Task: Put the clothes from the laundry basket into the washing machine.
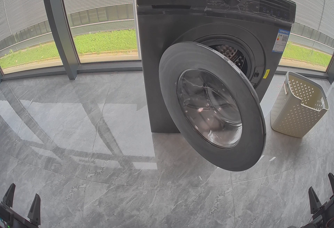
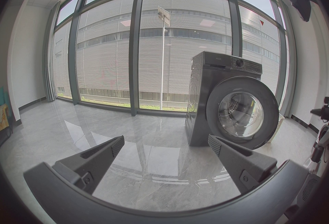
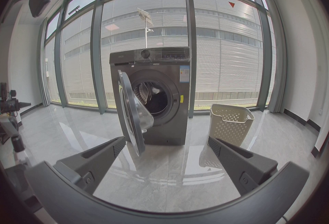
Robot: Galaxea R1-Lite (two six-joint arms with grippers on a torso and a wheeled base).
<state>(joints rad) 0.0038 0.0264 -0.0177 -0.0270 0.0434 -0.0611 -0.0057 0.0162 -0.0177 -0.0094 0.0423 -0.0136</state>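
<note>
Your support surface is the floor [image 1: 104, 155]: glossy grey marble-pattern tile, reflecting the window frames. Standing directly on it you have the washing machine [image 1: 163, 65], upright with its door swung open, and the cream perforated laundry basket [image 1: 295, 113] near its right side, not touching it.

bright daylight pours in through the tall windows [image 1: 101, 12] at the far side, behind the washing machine [image 1: 149, 65]. the polished floor [image 1: 69, 176] mirrors the panes as pale patches with the dark bars of the frames between them, strongest to the left of the machine. the machine's near front stands in its own shade, and the round door glass [image 1: 208, 110] carries soft glints. both wrist views bend the straight frames into curves and darken to black at the corners.
</note>
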